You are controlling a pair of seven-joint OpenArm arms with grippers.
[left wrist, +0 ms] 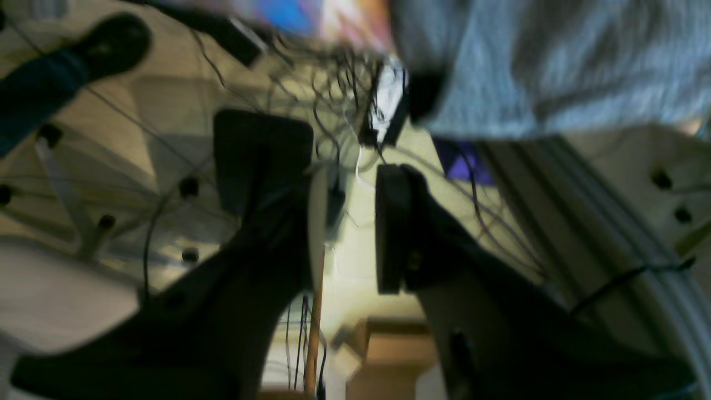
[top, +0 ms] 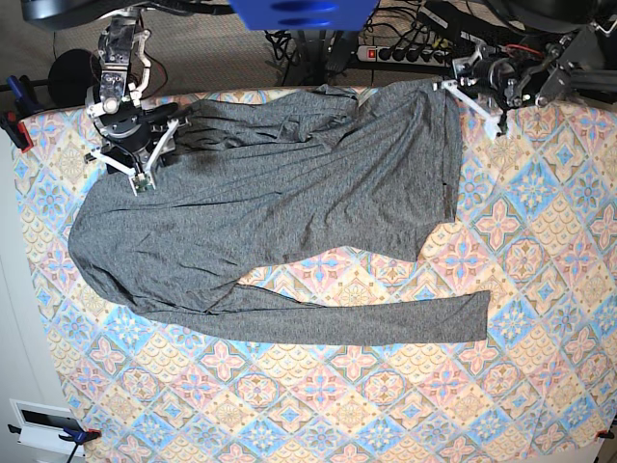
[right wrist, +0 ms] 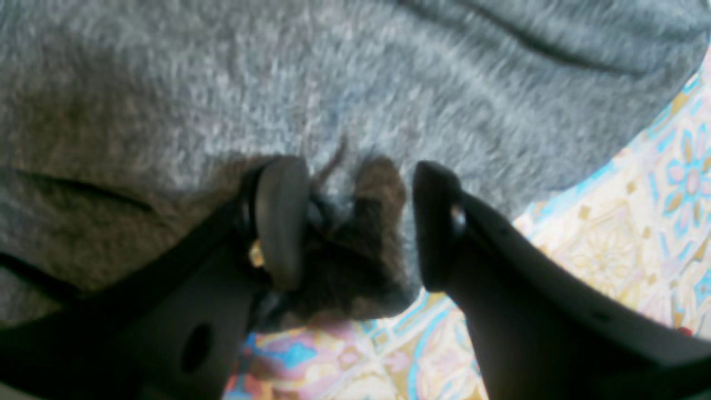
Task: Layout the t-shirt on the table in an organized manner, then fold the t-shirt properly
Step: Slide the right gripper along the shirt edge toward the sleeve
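On the left of the base view, the right hand [top: 132,164] rests over the upper left corner of the t-shirt [top: 280,212]. In the right wrist view its jaws stand well apart, with a dark bunched fold of the grey knit below them, touching neither finger [right wrist: 280,222]. The t-shirt lies spread and wrinkled across the patterned worktop [top: 540,328], a long narrow strip of it reaching right along its lower edge. At the worktop's far right corner, the left hand [top: 470,101] sits just beside the shirt's upper right edge. The left wrist view, blurred, shows its fingers [left wrist: 394,228] parted with nothing between them, and the grey fabric beyond the fingertips.
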